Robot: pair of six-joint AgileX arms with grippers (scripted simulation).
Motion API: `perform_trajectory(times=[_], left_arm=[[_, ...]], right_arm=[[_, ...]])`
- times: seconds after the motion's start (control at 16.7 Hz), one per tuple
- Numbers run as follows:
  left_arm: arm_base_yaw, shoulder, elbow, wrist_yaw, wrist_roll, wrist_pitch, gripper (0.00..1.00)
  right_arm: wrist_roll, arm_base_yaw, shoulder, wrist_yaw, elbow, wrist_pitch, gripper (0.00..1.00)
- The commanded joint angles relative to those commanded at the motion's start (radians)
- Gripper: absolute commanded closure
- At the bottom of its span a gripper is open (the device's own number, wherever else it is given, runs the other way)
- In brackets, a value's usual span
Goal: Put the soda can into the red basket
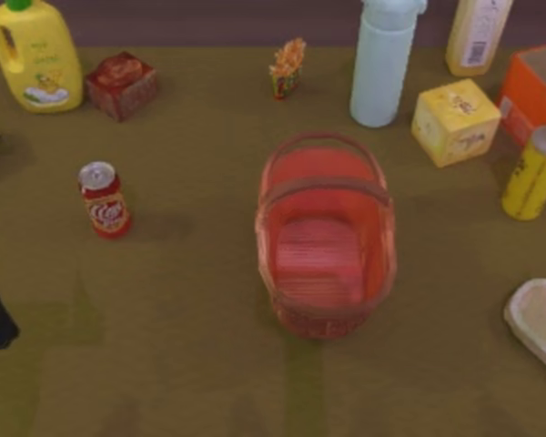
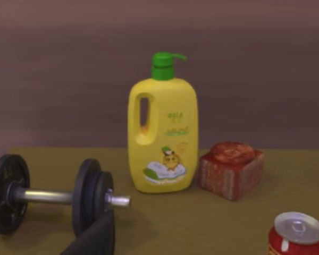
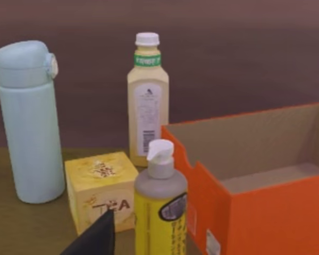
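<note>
The soda can (image 1: 104,198) stands upright near the counter's left edge, silver top up, so its long axis runs vertical. The red basket (image 1: 324,238) sits around the counter's middle, well apart from the can toward the right, empty as far as I can see.

My left arm is the nearer one by far. Only a dark part of it shows at the counter's left edge, nearer the front than the can, and my left wrist view catches the can's top low in its corner. So I judge the can lies just ahead of my left fingers, a little toward the basket's side. I cannot tell how far my left or right fingers are spread; neither holds anything visible. My right arm is parked out of the top view.
</note>
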Motion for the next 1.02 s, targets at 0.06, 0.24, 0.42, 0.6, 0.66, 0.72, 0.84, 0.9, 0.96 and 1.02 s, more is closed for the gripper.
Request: perform_trajectory(times=[0.06, 0.24, 0.42, 0.6, 0.66, 0.72, 0.84, 0.9, 0.96, 1.02], left_arm=[[0.000, 0.000, 0.000, 0.000, 0.000, 0.000, 0.00], [-0.003, 0.030, 0.030, 0.000, 0.012, -0.022, 0.00], [-0.016, 0.156, 0.149, 0.000, 0.057, -0.105, 0.00], [-0.035, 0.374, 0.340, 0.000, 0.126, -0.233, 0.00], [-0.043, 0.463, 0.416, 0.000, 0.153, -0.283, 0.00], [-0.051, 0.559, 0.497, 0.001, 0.181, -0.335, 0.00], [-0.067, 0.766, 0.671, 0.002, 0.240, -0.444, 0.00], [-0.076, 0.875, 0.762, 0.003, 0.271, -0.500, 0.00], [-0.085, 0.986, 0.855, 0.004, 0.301, -0.557, 0.00], [-0.094, 1.098, 0.949, 0.005, 0.332, -0.613, 0.00]], right_arm=[[0.000, 0.000, 0.000, 0.000, 0.000, 0.000, 0.00], [0.000, 0.000, 0.000, 0.000, 0.000, 0.000, 0.00], [0.000, 0.000, 0.000, 0.000, 0.000, 0.000, 0.00], [0.000, 0.000, 0.000, 0.000, 0.000, 0.000, 0.00], [0.000, 0.000, 0.000, 0.000, 0.000, 0.000, 0.00], [0.000, 0.000, 0.000, 0.000, 0.000, 0.000, 0.00], [0.000, 0.000, 0.000, 0.000, 0.000, 0.000, 0.00], [0.000, 0.000, 0.000, 0.000, 0.000, 0.000, 0.00], [0.000, 0.000, 0.000, 0.000, 0.000, 0.000, 0.00], [0.000, 0.000, 0.000, 0.000, 0.000, 0.000, 0.00]])
